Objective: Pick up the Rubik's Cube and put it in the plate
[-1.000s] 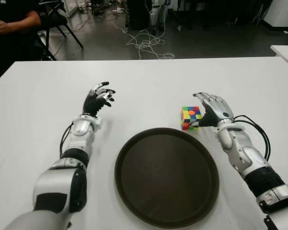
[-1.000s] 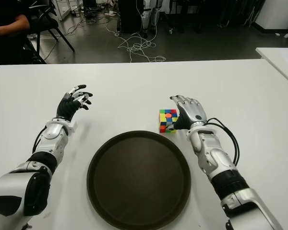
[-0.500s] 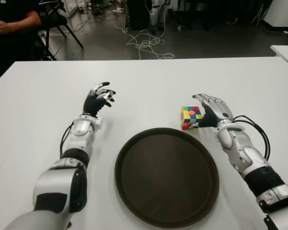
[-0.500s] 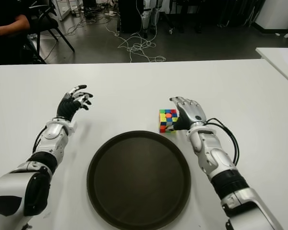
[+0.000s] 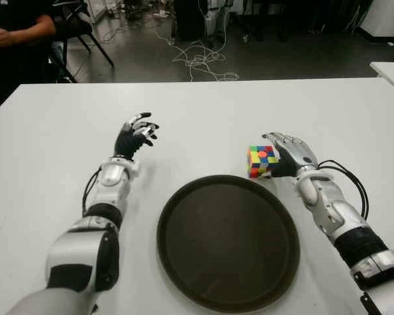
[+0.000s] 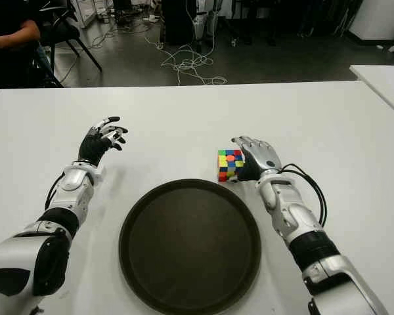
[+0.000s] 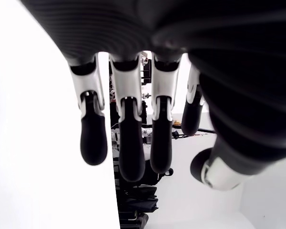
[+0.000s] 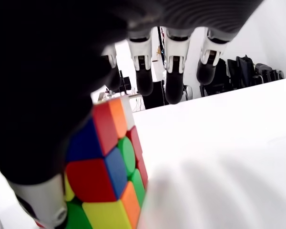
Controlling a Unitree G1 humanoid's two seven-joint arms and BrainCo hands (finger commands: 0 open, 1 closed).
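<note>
Left eye view: white worktop (image 5: 203, 111), dark grey floor behind it with loose white cables (image 5: 200, 59), a black chair (image 5: 79, 29) and a seated person (image 5: 16, 33) at far left; corner of a second white table (image 5: 391, 72) at far right. Dark round plate (image 5: 228, 241) sits near the front edge, centre

Cube (image 5: 262, 161) stands on the worktop just beyond the plate's far right rim, not in it. Right hand (image 5: 290, 155) is pressed up against the cube's right side: right wrist view has the thumb against the near face and the fingers (image 8: 174, 81) reaching out past the top without closing on it, so open, no grip made. Cube not lifted

Left hand (image 5: 135, 135) is held up left of the plate, well clear of it, fingers (image 7: 128, 143) loosely apart and nothing in them

Versus 1 s ago: right hand has slid in a bit toward the cube and dropped lower, palm now tighter to the side. Cube, plate and left hand look unchanged
</note>
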